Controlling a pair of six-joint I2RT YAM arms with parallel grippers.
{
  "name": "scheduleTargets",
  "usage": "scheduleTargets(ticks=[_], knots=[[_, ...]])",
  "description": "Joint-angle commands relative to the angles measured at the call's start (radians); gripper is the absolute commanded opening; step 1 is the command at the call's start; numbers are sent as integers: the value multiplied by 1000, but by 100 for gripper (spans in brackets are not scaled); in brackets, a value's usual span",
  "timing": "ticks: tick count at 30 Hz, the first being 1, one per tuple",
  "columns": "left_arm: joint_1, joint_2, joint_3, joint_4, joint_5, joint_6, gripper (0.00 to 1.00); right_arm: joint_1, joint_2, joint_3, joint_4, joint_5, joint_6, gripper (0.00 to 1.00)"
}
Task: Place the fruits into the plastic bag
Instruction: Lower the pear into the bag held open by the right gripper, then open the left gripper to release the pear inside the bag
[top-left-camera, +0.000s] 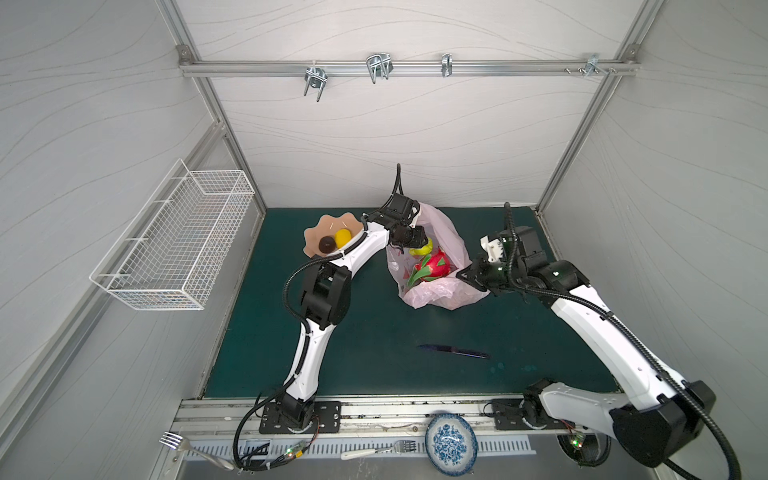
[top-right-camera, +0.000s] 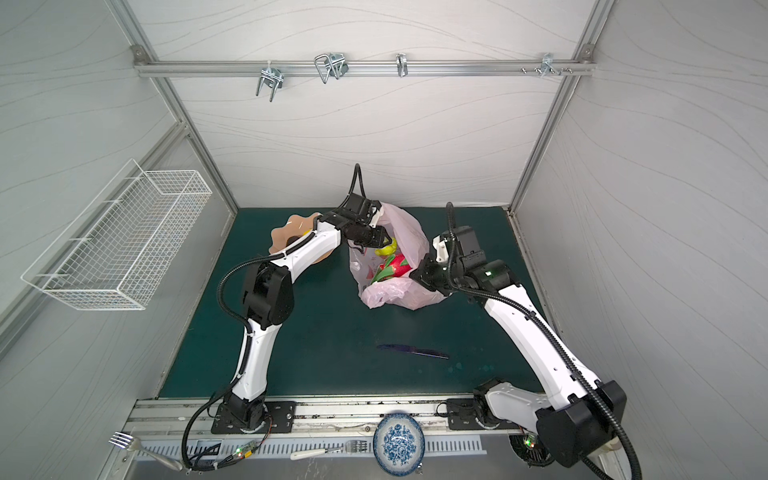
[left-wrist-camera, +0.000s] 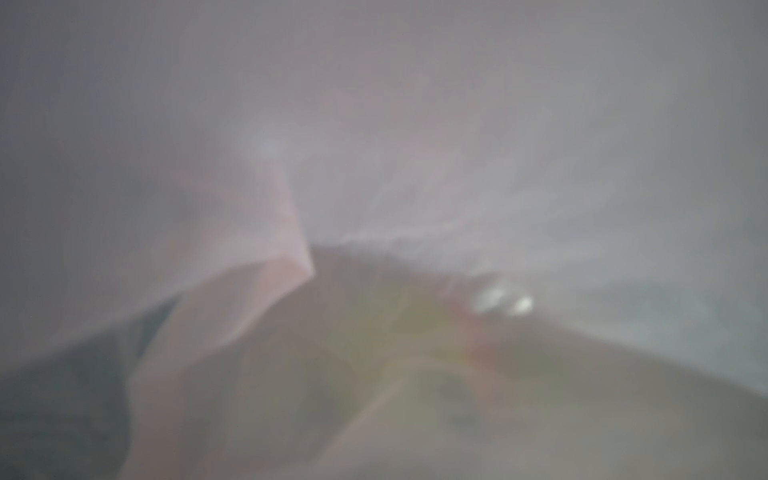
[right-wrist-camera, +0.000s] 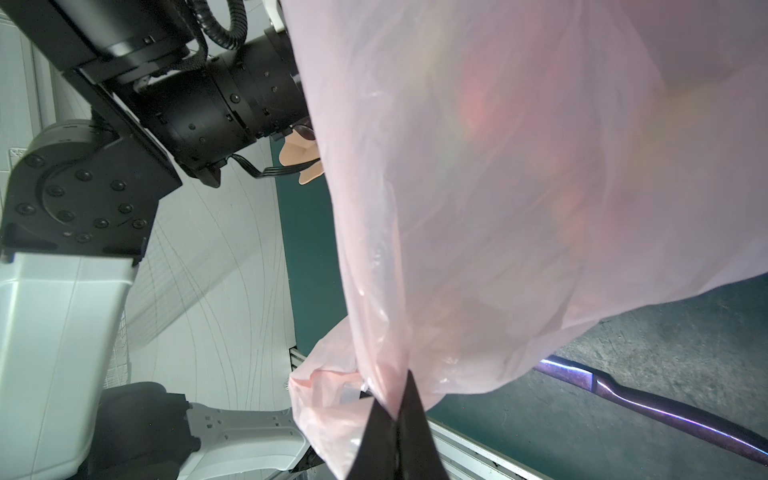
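Note:
The pale pink plastic bag (top-left-camera: 440, 232) (top-right-camera: 405, 226) stands open on the green mat. A red-green dragon fruit (top-left-camera: 435, 265) (top-right-camera: 397, 265) lies inside it. My left gripper (top-left-camera: 424, 245) (top-right-camera: 388, 245) reaches into the bag's mouth, its fingers closed around a yellow-green fruit (top-left-camera: 419, 250) (top-right-camera: 383, 250). Bag film (left-wrist-camera: 374, 124) blurs the left wrist view, so the jaws do not show there. My right gripper (top-left-camera: 461, 275) (right-wrist-camera: 397, 411) is shut on the bag's rim (right-wrist-camera: 386, 386) and holds it up. A yellow lemon (top-left-camera: 343, 237) and a dark brown fruit (top-left-camera: 326, 244) lie in the peach bowl (top-left-camera: 332, 218).
A dark purple knife (top-left-camera: 453, 352) (right-wrist-camera: 665, 411) lies on the mat in front of the bag. A white wire basket (top-left-camera: 174, 245) hangs on the left wall. A blue-patterned plate (top-left-camera: 451, 442) and two forks (top-left-camera: 376, 451) lie beyond the front edge.

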Motion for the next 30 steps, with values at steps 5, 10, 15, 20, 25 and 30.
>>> scheduleTargets(ticks=[5,10,15,20,25,30], knots=[[-24,4,-22,153,123,-151,10,2,-37,-20,2,-3,12,0],[-53,-1,-80,204,171,-188,14,2,-35,-20,7,-6,12,0],[-67,6,-90,200,186,-191,25,2,-39,-22,7,-3,14,0],[-65,-34,-105,207,173,-180,62,2,-43,-24,5,-4,15,0],[-61,-63,-85,164,155,-160,75,2,-45,-23,8,-1,15,0],[-45,-102,-92,133,133,-147,78,0,-52,-27,7,4,16,0]])
